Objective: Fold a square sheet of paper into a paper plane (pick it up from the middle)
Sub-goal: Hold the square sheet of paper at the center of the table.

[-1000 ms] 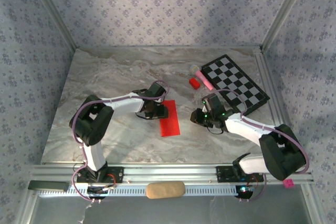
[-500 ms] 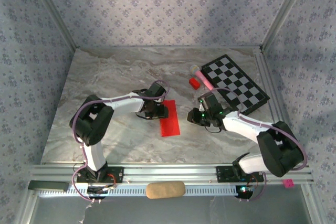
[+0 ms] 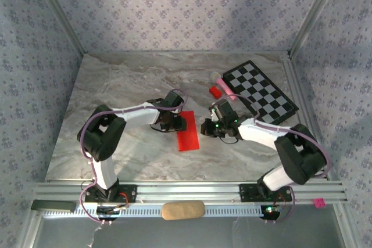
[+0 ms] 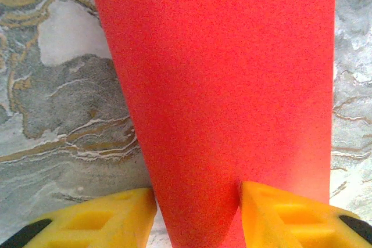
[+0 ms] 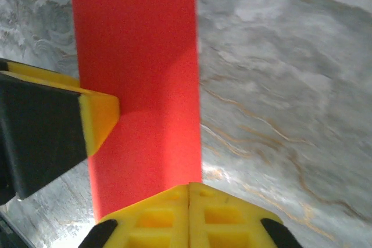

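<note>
The red paper (image 3: 187, 130), creased into a narrow strip, lies flat on the marble table (image 3: 116, 85). My left gripper (image 3: 172, 122) rests at its upper left edge. In the left wrist view the red paper (image 4: 221, 85) runs between the spread yellow fingers (image 4: 104, 219) of the left gripper (image 4: 197, 201), which is open. My right gripper (image 3: 207, 129) sits close to the strip's right side. In the right wrist view the right gripper (image 5: 190, 193) is shut, tips together at the near end of the paper (image 5: 139, 56), with a left finger (image 5: 99, 117) over the paper's left edge.
A checkerboard (image 3: 260, 93) lies at the back right, with a small red block (image 3: 215, 92) and a pink stick (image 3: 225, 87) beside its left corner. A tan oblong (image 3: 182, 209) rests on the front rail. Patterned walls enclose the table.
My right gripper has slid left across the table, from a gap away to the paper's right edge. The left gripper and the paper have stayed put.
</note>
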You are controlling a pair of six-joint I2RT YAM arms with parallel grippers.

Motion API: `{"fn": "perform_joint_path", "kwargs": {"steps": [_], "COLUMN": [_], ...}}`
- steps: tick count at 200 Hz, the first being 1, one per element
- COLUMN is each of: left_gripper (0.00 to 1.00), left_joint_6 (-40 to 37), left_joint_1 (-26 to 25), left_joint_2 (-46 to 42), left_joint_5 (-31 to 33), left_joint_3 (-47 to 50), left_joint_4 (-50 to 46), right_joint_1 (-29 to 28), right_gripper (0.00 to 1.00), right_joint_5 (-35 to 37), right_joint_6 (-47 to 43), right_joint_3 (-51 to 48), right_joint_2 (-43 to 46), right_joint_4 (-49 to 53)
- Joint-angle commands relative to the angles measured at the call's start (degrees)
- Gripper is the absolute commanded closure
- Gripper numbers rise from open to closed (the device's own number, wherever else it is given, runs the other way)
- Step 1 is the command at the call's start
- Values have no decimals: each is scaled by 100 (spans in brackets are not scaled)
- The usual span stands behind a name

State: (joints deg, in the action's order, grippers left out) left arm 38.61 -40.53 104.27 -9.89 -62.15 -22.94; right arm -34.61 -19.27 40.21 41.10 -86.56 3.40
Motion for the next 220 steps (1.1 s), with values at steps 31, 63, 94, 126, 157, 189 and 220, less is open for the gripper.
{"fn": "perform_joint_path", "kwargs": {"steps": [31, 63, 94, 126, 157, 189, 220], "left_gripper": [54, 54, 54, 54, 54, 53, 50], "left_joint_6": [-97, -106, -107, -91, -103, -55, 76], "left_joint_1": [53, 54, 54, 52, 50, 54, 62], "left_joint_2": [435, 463, 480, 479, 463, 322, -227], "left_joint_5": [254, 244, 218, 202, 198, 153, 73], "left_joint_3": [214, 214, 216, 204, 218, 218, 192], "left_joint_4": [154, 158, 171, 186, 194, 235, 228], "right_joint_1": [-91, -124, -156, -172, -194, -178, -169], "right_gripper": [100, 100, 100, 100, 100, 100, 100], "right_joint_5": [-448, -586, -604, -503, -196, 55, 42], "right_joint_6": [14, 7, -42, -108, -210, -314, -373], "right_joint_3": [489, 804, 1035, 1091, 822, 609, 745], "right_joint_2": [-797, -1192, -1493, -1742, -1852, -1803, -1811], "right_joint_4": [-476, -498, -387, -178, 78, 187, 343]}}
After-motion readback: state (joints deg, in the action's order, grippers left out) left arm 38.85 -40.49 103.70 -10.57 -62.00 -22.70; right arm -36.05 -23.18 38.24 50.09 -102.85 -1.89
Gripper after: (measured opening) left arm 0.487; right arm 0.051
